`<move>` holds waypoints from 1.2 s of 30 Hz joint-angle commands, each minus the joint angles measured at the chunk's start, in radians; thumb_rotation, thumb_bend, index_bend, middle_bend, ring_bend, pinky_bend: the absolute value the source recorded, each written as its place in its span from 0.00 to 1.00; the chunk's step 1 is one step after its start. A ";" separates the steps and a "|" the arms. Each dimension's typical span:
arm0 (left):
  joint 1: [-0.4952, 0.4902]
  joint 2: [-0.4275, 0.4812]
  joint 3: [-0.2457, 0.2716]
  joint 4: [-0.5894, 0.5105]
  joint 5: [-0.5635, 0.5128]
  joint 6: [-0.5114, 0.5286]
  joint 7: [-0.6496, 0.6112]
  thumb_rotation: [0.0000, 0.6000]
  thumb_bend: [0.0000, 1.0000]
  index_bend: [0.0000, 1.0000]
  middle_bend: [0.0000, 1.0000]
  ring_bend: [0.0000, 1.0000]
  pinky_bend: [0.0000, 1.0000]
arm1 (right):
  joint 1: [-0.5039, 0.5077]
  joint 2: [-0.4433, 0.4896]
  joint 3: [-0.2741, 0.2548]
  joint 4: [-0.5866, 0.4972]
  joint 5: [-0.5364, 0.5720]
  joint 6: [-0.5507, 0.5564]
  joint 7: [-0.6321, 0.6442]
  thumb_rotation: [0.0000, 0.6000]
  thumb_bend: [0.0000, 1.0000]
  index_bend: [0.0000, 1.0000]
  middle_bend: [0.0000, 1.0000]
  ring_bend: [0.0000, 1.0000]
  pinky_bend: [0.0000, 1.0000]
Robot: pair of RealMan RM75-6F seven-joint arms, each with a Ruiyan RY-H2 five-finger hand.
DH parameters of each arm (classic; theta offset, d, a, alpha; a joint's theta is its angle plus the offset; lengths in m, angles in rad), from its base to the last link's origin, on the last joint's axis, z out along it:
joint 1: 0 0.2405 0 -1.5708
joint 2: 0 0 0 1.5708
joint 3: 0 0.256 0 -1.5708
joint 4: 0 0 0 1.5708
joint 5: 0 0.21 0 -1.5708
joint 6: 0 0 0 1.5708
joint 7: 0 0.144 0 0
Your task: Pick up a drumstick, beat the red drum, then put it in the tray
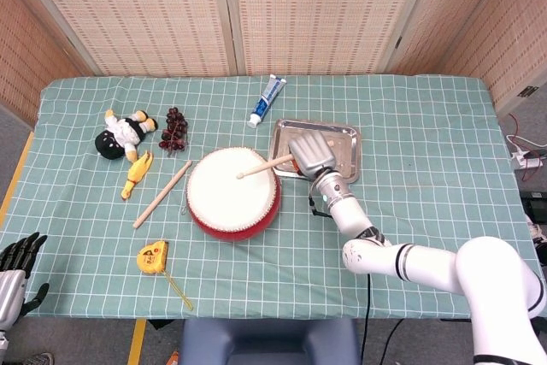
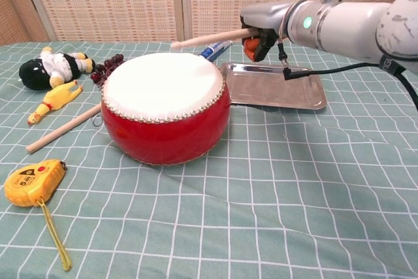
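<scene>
The right hand (image 2: 261,34), in a smooth silver-grey shell with dark and orange fingers, is gripping a pale wooden drumstick (image 2: 209,38) by one end; the stick is hanging clear above the red drum (image 2: 166,106), its rounded tip over the white, taut skin. The drum is a squat glossy barrel ringed with small metal studs. Just beside it, under the hand, a shiny rectangular metal tray (image 1: 344,138) is lying flat. A second drumstick (image 1: 161,195) is lying on the cloth to the left of the drum. A green checked tablecloth (image 1: 427,126) is covering the table, and woven cane screens (image 1: 162,10) are standing behind. Around are a plush doll (image 1: 121,134), a yellow rubber chicken (image 1: 135,176), dark grapes (image 1: 174,129), a toothpaste tube (image 1: 267,101) and a yellow tape measure (image 1: 153,256). The left hand (image 1: 15,271) is sitting at the frame edge, dark fingers apart, holding nothing.
</scene>
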 commanded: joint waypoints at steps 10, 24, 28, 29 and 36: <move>0.002 -0.007 -0.002 0.013 -0.004 -0.002 -0.009 1.00 0.32 0.03 0.01 0.00 0.02 | -0.044 -0.088 0.087 0.037 -0.069 0.123 0.114 1.00 0.72 1.00 1.00 1.00 1.00; 0.001 -0.008 -0.001 0.013 -0.001 -0.003 -0.008 1.00 0.32 0.03 0.01 0.00 0.02 | -0.091 -0.114 0.022 0.140 -0.196 0.051 0.116 1.00 0.72 1.00 1.00 1.00 1.00; 0.000 -0.009 -0.001 0.011 -0.002 -0.007 -0.005 1.00 0.32 0.03 0.01 0.00 0.02 | -0.075 -0.150 -0.019 0.199 -0.195 0.060 -0.029 1.00 0.72 1.00 1.00 1.00 1.00; -0.001 -0.009 -0.002 0.011 -0.002 -0.008 -0.004 1.00 0.32 0.03 0.01 0.00 0.02 | -0.074 -0.160 -0.019 0.210 -0.191 0.062 -0.051 1.00 0.72 1.00 1.00 1.00 1.00; 0.001 -0.007 -0.003 0.013 -0.007 -0.008 -0.005 1.00 0.32 0.03 0.01 0.00 0.02 | -0.125 -0.191 0.111 0.197 -0.294 0.145 0.248 1.00 0.72 1.00 1.00 1.00 1.00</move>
